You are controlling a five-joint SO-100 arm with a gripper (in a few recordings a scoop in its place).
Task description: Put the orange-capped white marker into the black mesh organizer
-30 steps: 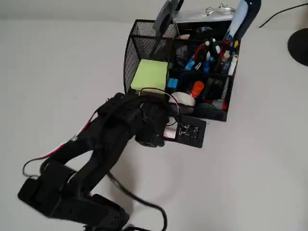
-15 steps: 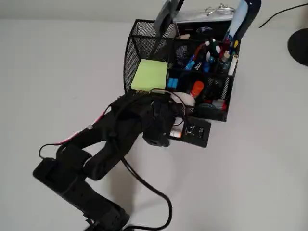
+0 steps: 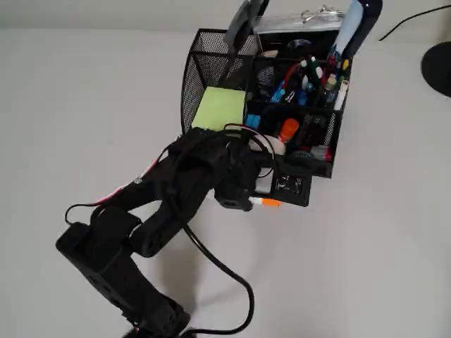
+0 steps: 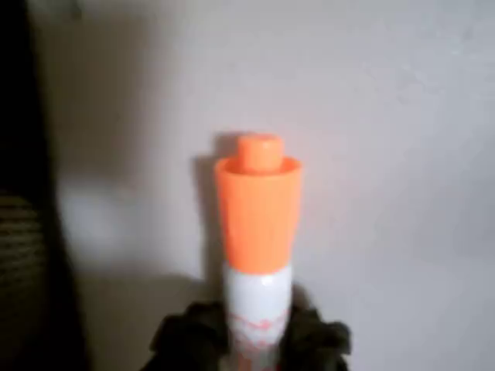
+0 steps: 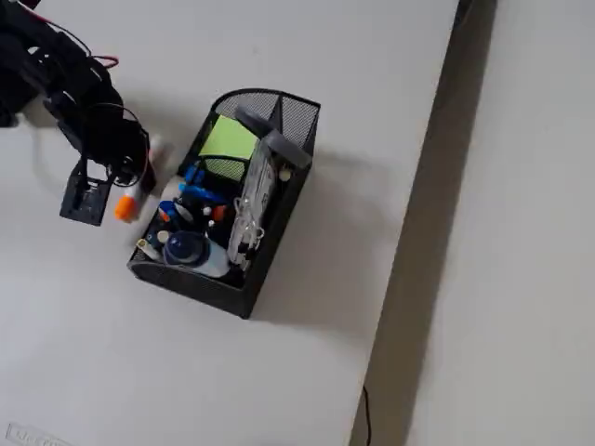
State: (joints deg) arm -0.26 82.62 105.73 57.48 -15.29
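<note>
Gripper (image 4: 251,352) fingers clamped on orange-capped white marker (image 4: 257,232), held at table (image 3: 366,267) level just near of the black mesh organizer (image 3: 211,63), cap pointing right in overhead view.

Three cameras: one above, one on the wrist, one high and off to the side.

The overhead view looks steeply down on the white table (image 3: 366,253), with the black wire-mesh desk organizer (image 3: 211,67) at the top centre and the black robot arm (image 3: 162,204) reaching up from the lower left; the wrist view sits very close behind the fat white marker with a bright orange cap (image 4: 257,224), looking along it toward the pale tabletop, slightly blurred; the fixed view looks down from farther off, turned so the organizer (image 5: 270,223) lies diagonally and the table's edge runs down the right; overhead and fixed views share organizer, arm and marker (image 5: 130,200).
</note>
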